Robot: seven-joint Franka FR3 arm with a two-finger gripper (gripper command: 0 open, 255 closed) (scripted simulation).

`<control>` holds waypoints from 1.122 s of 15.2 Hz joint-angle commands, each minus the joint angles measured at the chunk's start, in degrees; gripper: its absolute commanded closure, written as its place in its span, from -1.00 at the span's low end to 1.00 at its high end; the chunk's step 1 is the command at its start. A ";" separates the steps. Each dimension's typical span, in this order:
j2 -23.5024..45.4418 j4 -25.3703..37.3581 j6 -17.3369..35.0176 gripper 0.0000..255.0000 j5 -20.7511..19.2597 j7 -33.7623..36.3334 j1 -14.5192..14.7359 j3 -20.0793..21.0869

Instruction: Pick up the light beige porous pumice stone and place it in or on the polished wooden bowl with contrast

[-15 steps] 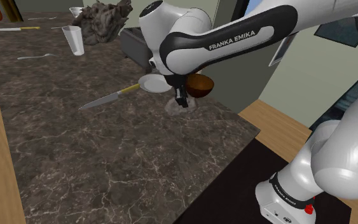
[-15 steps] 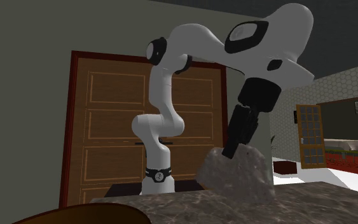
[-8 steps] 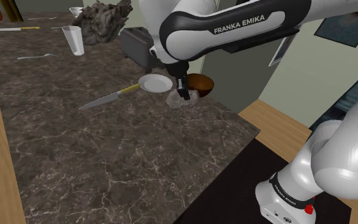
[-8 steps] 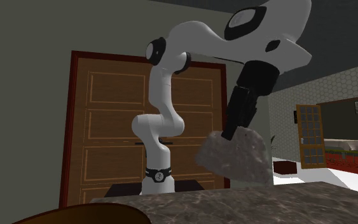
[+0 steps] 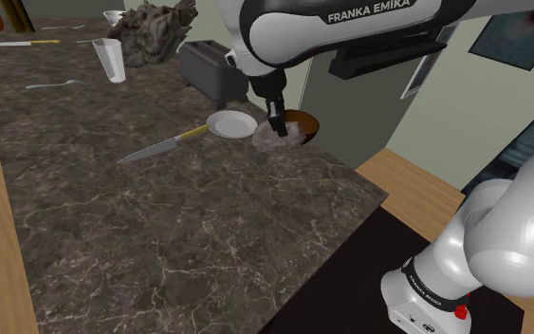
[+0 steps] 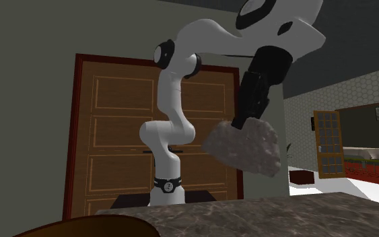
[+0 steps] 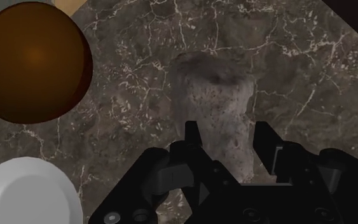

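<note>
Above the dark marble counter [image 5: 160, 218], my gripper [image 5: 276, 128] hangs with its two black fingers clamped on the pale grey-beige stone [image 5: 272, 140]. The second exterior view shows the stone [image 6: 245, 148] clear of the counter [image 6: 282, 212], held in the air at its upper corner by my gripper [image 6: 242, 124] and tilted, with its bulk hanging below the fingers. A brown panelled door [image 6: 120, 134] stands behind my arm there.

Looking along my gripper [image 7: 228, 130], the fingers [image 7: 193, 133] press on either side of the stone [image 7: 212, 108], whose speckled, pitted face runs away from me over bare counter [image 7: 298, 76]. The brown bowl [image 7: 34, 60] lies off to one side of the stone, apart from it, round and glossy inside. A white plate [image 7: 28, 194] sits near the bowl, on the same side.

From the shoulder view, the stone appears between the white plate [image 5: 230, 124] and the bowl [image 5: 303, 123], which sits close to the counter's far edge. A knife [image 5: 160, 145] with a yellowish handle lies on the counter, its handle end just beside the plate. Farther back stand a dark toaster [image 5: 208, 68] and a pale cup [image 5: 111, 59].
</note>
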 commanded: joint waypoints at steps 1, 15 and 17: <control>0.03 0.49 0.21 1.00 -0.68 -2.06 -1.07 -1.06; 5.98 8.68 4.40 1.00 -5.78 -18.95 -10.35 -9.93; 7.68 11.00 4.77 1.00 -6.21 -21.32 -11.63 -11.04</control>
